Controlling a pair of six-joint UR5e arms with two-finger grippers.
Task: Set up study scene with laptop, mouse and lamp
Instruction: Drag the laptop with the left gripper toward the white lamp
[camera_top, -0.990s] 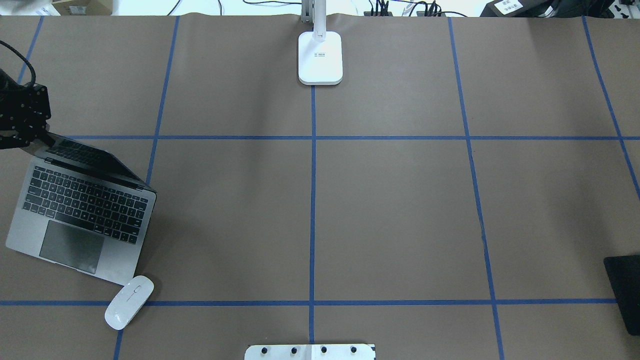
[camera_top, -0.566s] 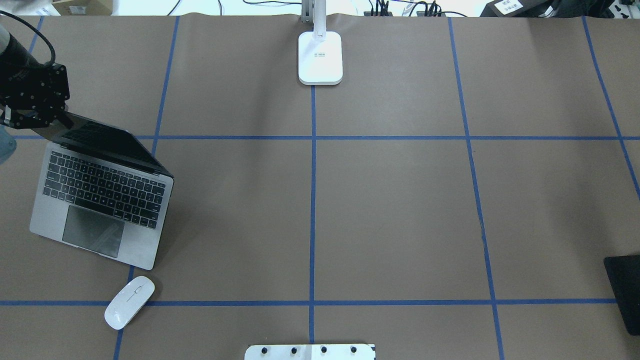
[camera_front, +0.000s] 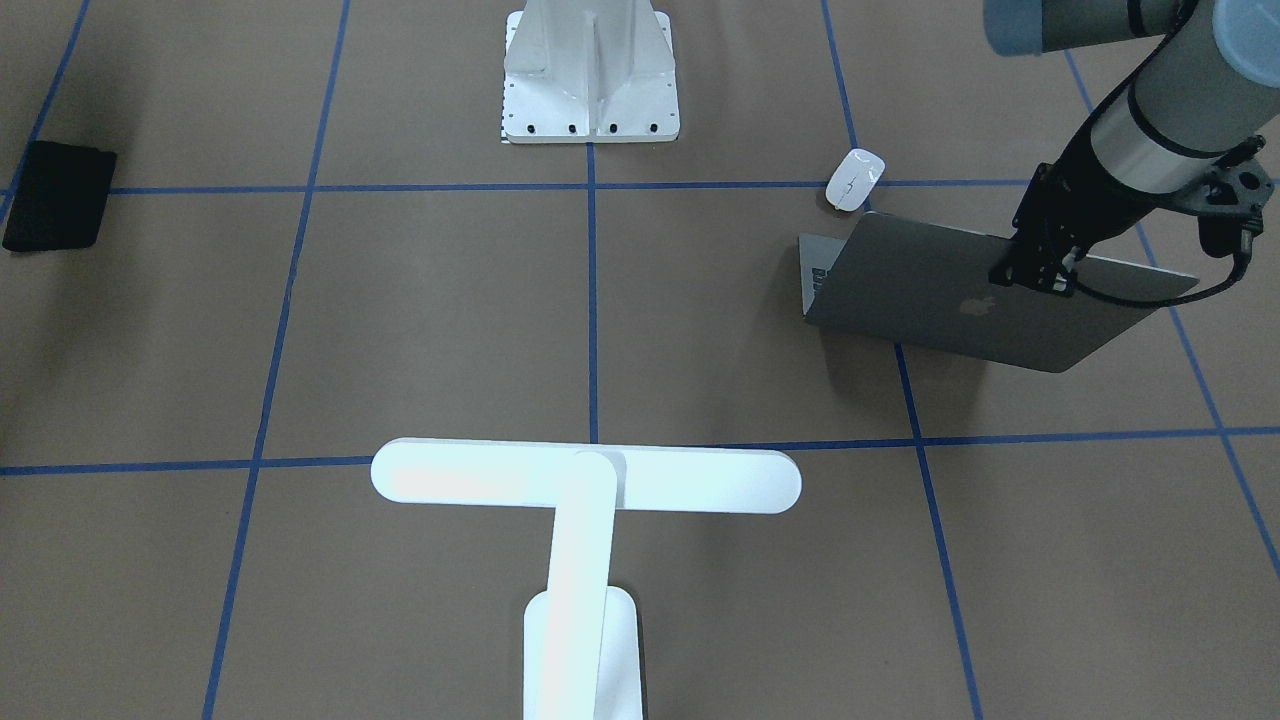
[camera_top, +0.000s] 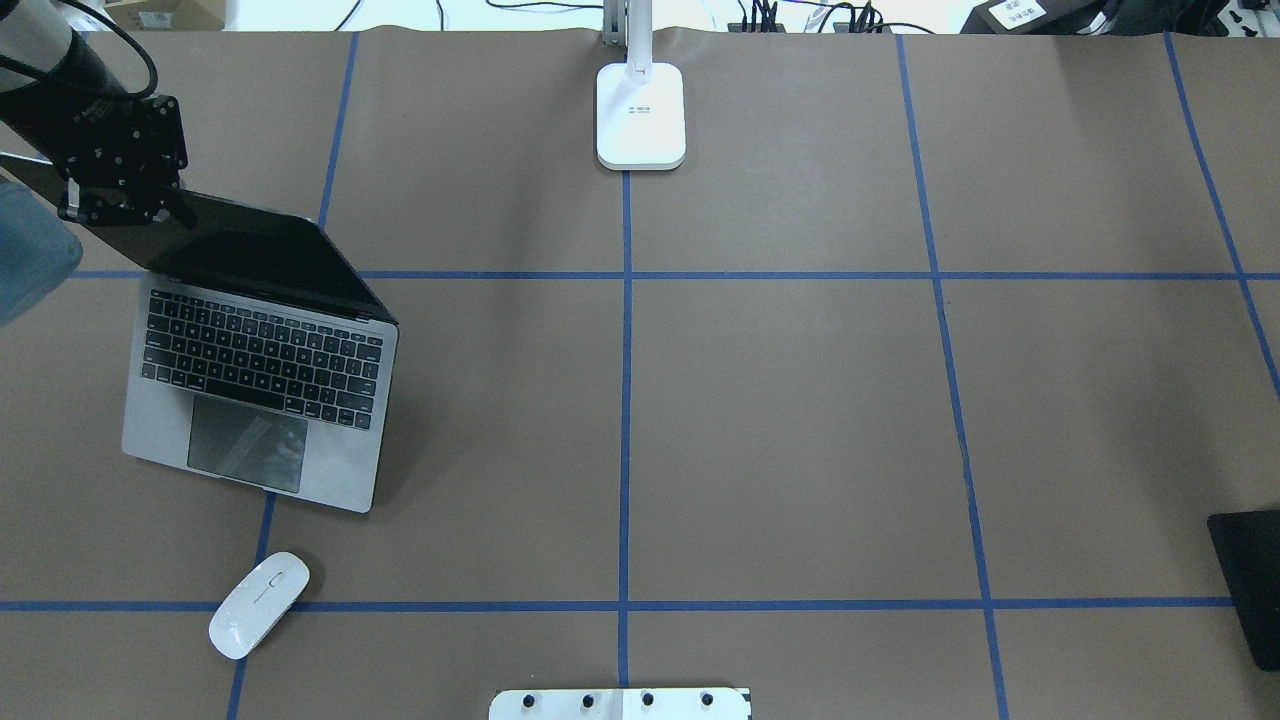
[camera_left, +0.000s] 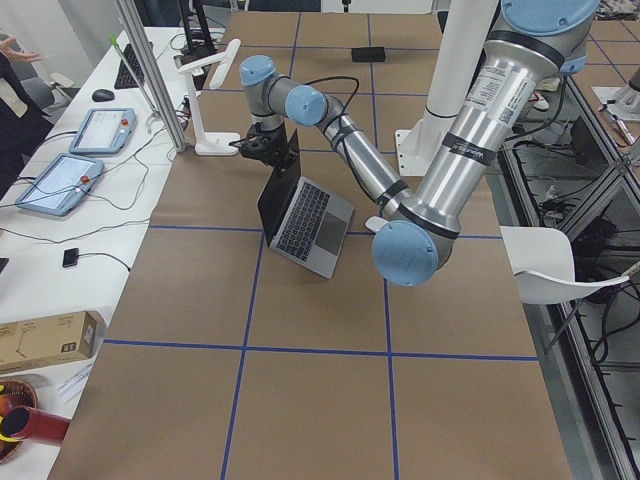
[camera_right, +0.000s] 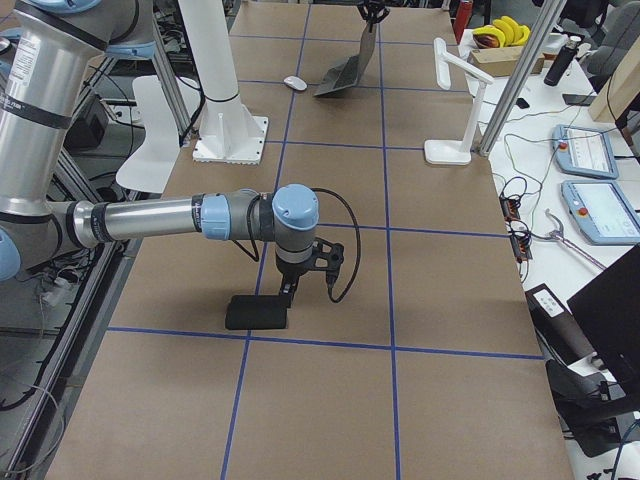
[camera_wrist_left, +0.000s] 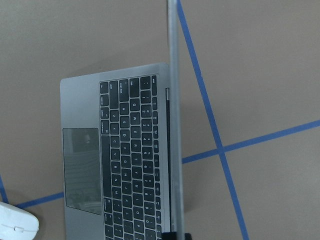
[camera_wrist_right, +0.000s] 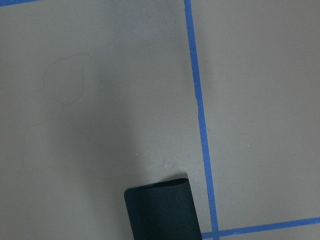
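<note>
The open dark-grey laptop sits at the table's left, its lid upright with the apple logo facing away from the robot. My left gripper is shut on the lid's top edge, near its middle; the left wrist view shows that lid edge-on. The white mouse lies in front of the laptop, apart from it. The white lamp stands at the table's far middle. My right gripper hangs over a black mat, open.
The white bolted pedestal stands at the robot's side of the table, in the middle. The black mat lies at the right edge. Blue tape lines grid the brown table cover. Tablets and cables lie beyond the far edge.
My left gripper has moved right and away from the robot, dragging the laptop along by its lid. The laptop now lies clear of the mouse, which has not moved.
</note>
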